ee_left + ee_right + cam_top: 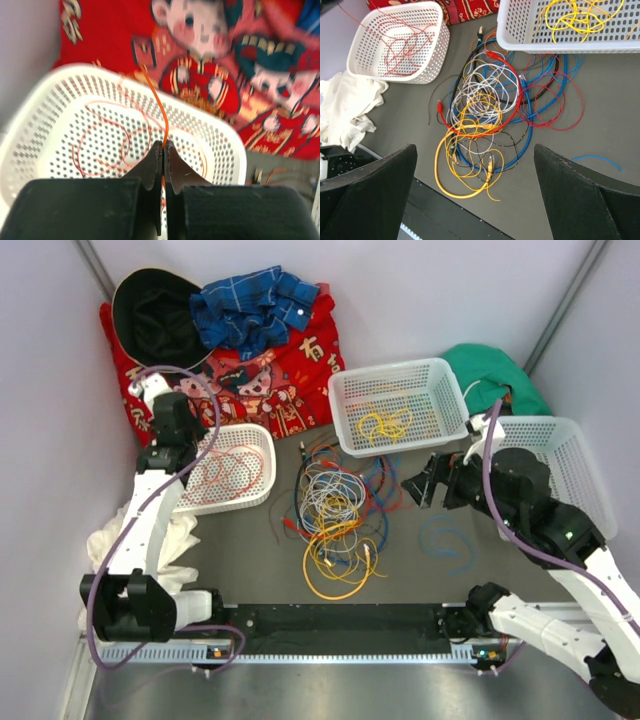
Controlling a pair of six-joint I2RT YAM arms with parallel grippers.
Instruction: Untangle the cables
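The cables (335, 515) lie in a tangle of yellow, red, blue, grey-white and black loops mid-table, seen also in the right wrist view (485, 115). My left gripper (164, 144) is shut on a thin orange cable (159, 107) that rises from its tips over the left white basket (220, 135). In the top view this gripper (188, 455) sits at that basket's (258, 438) left edge, where thin orange-red wires lie inside. My right gripper (425, 485) hangs open, right of the tangle; its wide-apart fingers (375, 180) hold nothing.
A middle white basket (395, 370) holds yellow cables (385, 425). A third basket (575, 455) stands at the right beside a green cloth (495, 370). A loose blue cable (445, 540) lies apart. Red cloth (290, 370), black hat (160, 320), white cloth (170, 540).
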